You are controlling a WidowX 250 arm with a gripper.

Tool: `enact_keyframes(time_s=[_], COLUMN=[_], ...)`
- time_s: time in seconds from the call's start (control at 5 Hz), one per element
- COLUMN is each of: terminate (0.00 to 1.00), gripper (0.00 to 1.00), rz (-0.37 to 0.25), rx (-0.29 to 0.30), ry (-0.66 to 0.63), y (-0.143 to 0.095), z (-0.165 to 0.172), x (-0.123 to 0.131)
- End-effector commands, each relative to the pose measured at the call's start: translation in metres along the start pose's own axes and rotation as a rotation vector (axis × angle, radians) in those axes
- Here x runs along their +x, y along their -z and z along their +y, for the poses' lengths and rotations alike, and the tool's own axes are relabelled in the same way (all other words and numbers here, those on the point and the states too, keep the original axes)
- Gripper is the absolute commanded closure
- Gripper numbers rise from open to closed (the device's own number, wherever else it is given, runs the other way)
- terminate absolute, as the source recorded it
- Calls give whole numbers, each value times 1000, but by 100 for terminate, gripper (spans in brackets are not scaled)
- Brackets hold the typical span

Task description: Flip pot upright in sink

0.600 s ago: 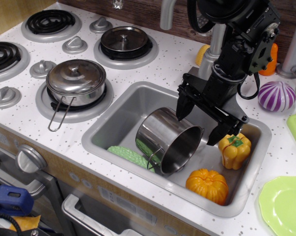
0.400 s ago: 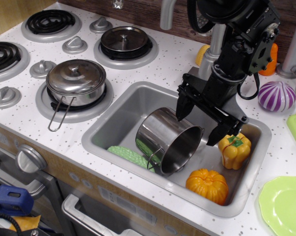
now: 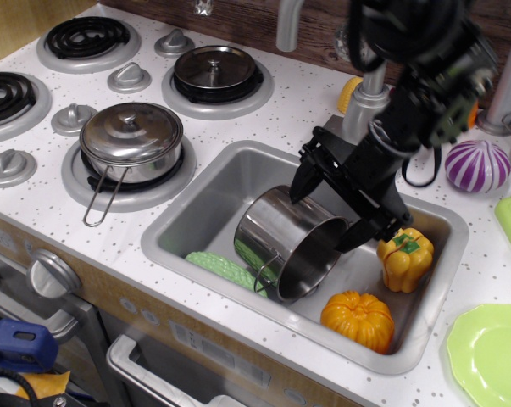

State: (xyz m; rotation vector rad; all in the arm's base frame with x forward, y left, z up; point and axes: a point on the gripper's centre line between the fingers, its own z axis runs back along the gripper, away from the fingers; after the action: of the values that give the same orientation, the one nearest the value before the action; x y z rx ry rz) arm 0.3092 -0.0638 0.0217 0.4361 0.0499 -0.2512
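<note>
The shiny steel pot [image 3: 285, 242] lies tilted on its side in the grey sink [image 3: 200, 208], its open mouth facing right and toward the front, a wire loop handle at its lower edge. My black gripper [image 3: 323, 210] hangs over the pot's upper rim, jaws open wide. One fingertip [image 3: 297, 188] is just above the pot's back wall, the other [image 3: 350, 239] is at the right edge of the pot's mouth. The gripper holds nothing.
In the sink lie a green corn-like toy [image 3: 224, 270], an orange pumpkin [image 3: 358, 320] and a yellow pepper [image 3: 403, 257]. A lidded steel pot with a long handle [image 3: 130, 142] and a dark-lidded pot [image 3: 215, 71] sit on the stove burners. A purple onion [image 3: 477, 164], green plates [image 3: 491, 352] and the faucet [image 3: 369, 85] stand at the right.
The gripper has shifted a little left and down toward the pot's rim, still open. The pot has not moved.
</note>
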Motion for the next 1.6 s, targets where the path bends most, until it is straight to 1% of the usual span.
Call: enact_keyframes(time_s=[0.0, 0.2, 0.4, 0.6, 1.0, 1.2, 1.4], terminate=[0, 0, 0, 0, 0, 0, 0], gripper=[0, 0, 0, 0, 0, 100, 100], rz=[-83, -114, -150, -206, -254, -304, -334], rx=[125, 138, 198, 208, 170, 132, 99], ry=[10, -17, -3, 9, 33, 31, 27], y=[-6, 2, 10, 15, 23, 26, 29], z=[-5, -3, 2, 11, 32, 41, 45], x=[5, 2, -4, -7, -11, -12, -12])
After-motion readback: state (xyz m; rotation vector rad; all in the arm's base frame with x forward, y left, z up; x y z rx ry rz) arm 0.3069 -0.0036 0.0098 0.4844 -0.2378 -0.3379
